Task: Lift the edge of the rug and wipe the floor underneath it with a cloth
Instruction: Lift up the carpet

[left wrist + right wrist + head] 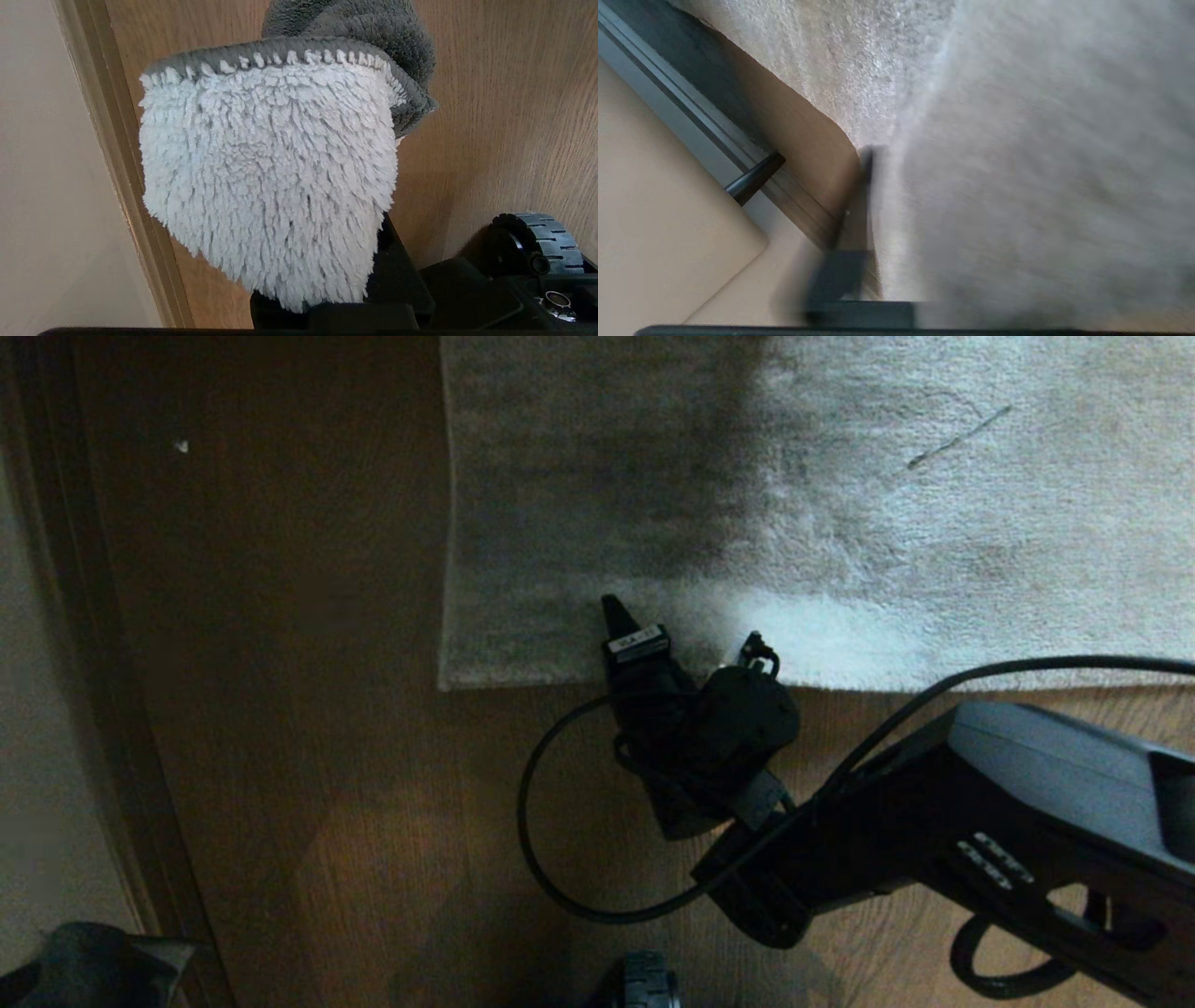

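Brown plank floor (308,784) fills the near ground. Off to the left, away from the working arm, the left gripper (327,308) is clamped on the cloth (266,177), kept ready for wiping. Just ahead of the right gripper (686,635) lies the rug edge (523,681), one finger (859,205) at its border to lift it; whether it grips yet, I cannot tell.

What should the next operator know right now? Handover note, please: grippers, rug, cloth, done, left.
Right gripper: at the rug edge near its corner, fingers over the border; a firm grip can't be confirmed.
Left gripper: shut on the cloth, parked beside the base, above the floor.
Done: cloth in hand, right arm at the rug.
Left: the edge looks raised, so keep it up, wipe underneath, lay the rug back.
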